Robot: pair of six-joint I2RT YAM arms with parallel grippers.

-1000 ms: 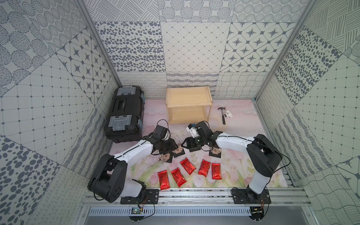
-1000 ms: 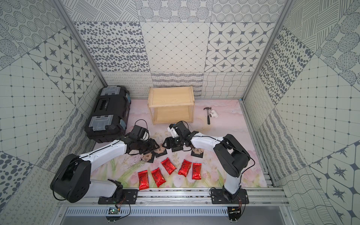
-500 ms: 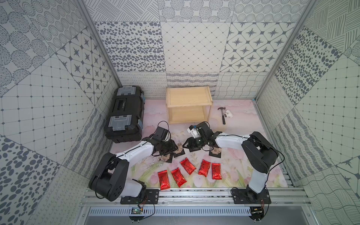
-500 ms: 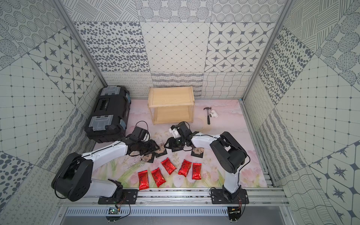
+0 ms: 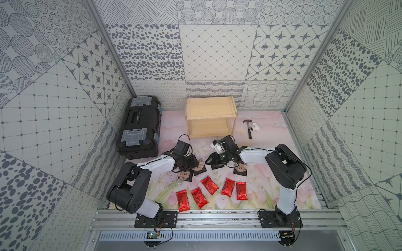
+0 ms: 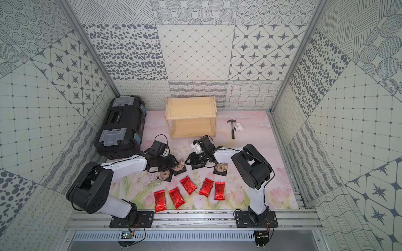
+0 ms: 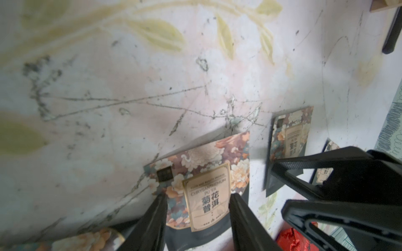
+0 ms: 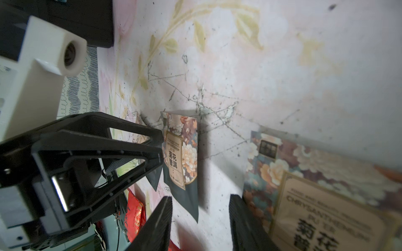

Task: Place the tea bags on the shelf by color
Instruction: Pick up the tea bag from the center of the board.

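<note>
1. In both top views the shelf (image 5: 210,117) (image 6: 191,117) stands at the back of the desk (image 5: 269,139). Four black sachets (image 5: 240,168) lie on the desk in a row in front of the shelf. Five red pouches (image 5: 209,185) lie in a second row farther from it, apart from both arms.
2. In both top views the left fingers (image 5: 189,165) and right fingers (image 5: 210,162) point toward each other in front of the shelf, low over the black row. The left arm's sachet (image 5: 199,170) (image 6: 178,168) pokes out just past the left tips. The right arm's sachet (image 5: 217,167) shows only as a dark edge beneath the right ones. At this size neither pair's spread can be read.
3. In the left wrist view the left fingers (image 7: 156,217) stand partway apart, one over each side edge of the left arm's sachet (image 7: 206,184), whose label fills the gap between them. Whether they squeeze it or merely straddle it, I cannot tell. Beyond them the right fingers (image 7: 304,163) show spread, with the right arm's sachet (image 7: 289,139) at the tip of the farther one.
4. In the right wrist view the right fingers (image 8: 161,217) are released, with bare desk showing between them. The right arm's sachet (image 8: 315,184) lies just outside one finger, its edge hidden behind it, and whether they touch is unclear. Farther off, the left fingers (image 8: 108,120) end at the left arm's sachet (image 8: 180,152).
</note>
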